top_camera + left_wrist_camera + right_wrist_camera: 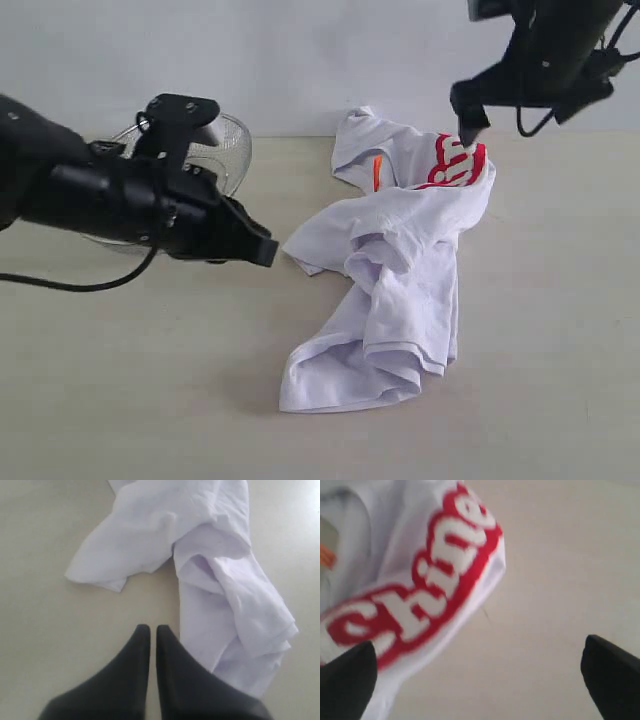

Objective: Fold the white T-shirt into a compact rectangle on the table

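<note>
Two-armed, left tool (pixel 152 628) closed, right tool (pixel 477 645) splayed

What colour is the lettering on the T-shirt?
Lettering: white outlined in red, clearest in right wrist view.

white T-shirt (pixel 400 270) is showing plain white, folds shading faintly lilac. lettering (pixel 460 162) on it is showing white letters inside thick red outlines. neck tag (pixel 377 172) is showing orange. table (pixel 120 380) is reading pale beige-cream, matte, faintly specked. wire-mesh basket (pixel 228 150) is reading silvery grey. left gripper (pixel 150 630) and right gripper (pixel 468 135) are both showing black, as are the arms. Wall behind is reading off-white.
</note>
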Controlling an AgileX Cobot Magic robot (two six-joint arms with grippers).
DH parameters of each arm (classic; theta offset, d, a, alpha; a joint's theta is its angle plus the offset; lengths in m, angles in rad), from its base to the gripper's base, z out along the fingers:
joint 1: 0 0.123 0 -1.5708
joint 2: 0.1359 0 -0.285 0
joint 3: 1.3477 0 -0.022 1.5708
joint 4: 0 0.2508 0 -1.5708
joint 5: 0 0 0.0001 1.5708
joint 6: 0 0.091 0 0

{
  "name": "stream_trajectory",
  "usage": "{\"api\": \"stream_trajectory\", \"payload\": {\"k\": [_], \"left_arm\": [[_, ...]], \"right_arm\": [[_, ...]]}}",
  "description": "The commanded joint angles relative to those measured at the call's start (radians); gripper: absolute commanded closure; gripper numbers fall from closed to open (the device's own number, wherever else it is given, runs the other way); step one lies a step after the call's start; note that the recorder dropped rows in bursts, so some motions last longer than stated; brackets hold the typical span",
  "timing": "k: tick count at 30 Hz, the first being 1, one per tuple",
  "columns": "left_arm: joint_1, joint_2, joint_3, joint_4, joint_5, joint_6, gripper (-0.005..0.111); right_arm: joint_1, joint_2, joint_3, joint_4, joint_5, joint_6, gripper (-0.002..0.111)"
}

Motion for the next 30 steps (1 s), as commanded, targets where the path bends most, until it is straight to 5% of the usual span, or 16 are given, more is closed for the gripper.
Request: {"api": "stream_trajectory", "payload": {"k": [1,4,6,12,30], "left_arm": [[-0.010,0.121,-0.112,-0.033,0.016,0.049,0.102],[-0.010,0.163,-0.163,-0.011,0.040,0.049,0.102],[-0.010,0.171,-0.175,-0.011,0.044,0.049,0.102],[-0.010,0.171,-0.187,-0.018,0.044,0.080,0.102],[-0.067,0.389,-0.404,-0.129,0.170,0.230,0.102]], "right_arm": [[-0.005,-0.001,0.003,0.037,0.246,-0.108,0.004],[-0.005,-0.001,0.003,0.107,0.290,-0.110,0.009],[-0.005,-0.001,0.003,0.149,0.290,-0.115,0.021],[-0.005,-0.001,0.003,0.188,0.290,-0.147,0.108],[-0.005,-0.001,0.325,0.227,0.261,-0.186,0.103]]}}
